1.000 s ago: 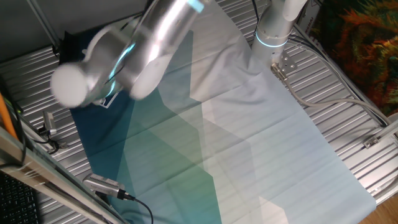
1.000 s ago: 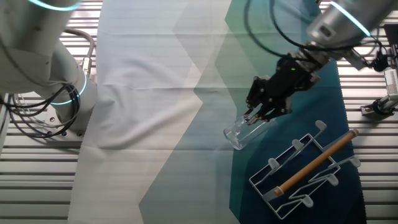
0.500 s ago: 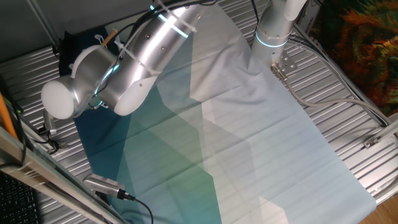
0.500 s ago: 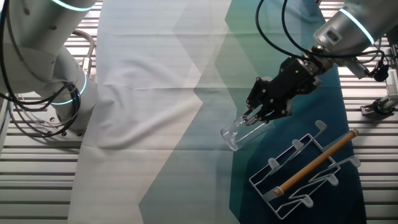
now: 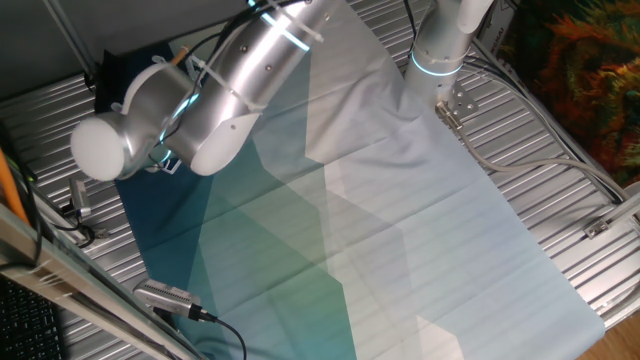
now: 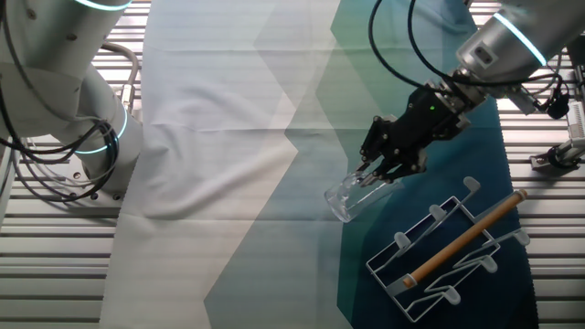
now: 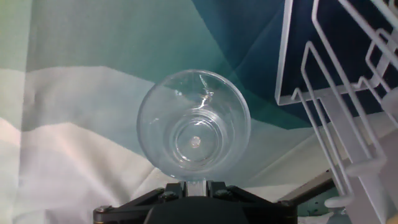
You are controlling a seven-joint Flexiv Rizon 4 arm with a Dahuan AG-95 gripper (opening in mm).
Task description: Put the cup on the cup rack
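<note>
A: Cup rack (image 6: 450, 249) sits on the surface (image 6: 238, 137), pegs up. Where's the cup?

B: The cup (image 6: 350, 195) hangs tilted just beside the rack, clamped in the hand (image 6: 382, 172). Turn its mouth down over a peg; keep your grip firm.

In the other fixed view the cup (image 6: 350, 196) sits at the tip of the gripper (image 6: 377, 174), tilted, over the cloth (image 6: 238, 137) spread on the tabletop (image 6: 55, 256). The cup rack (image 6: 454, 249) lies on that cloth just right of and below the cup — near it, not touching. In the hand view the rack (image 7: 336, 106) stands right of the cup (image 7: 194, 126).
</note>
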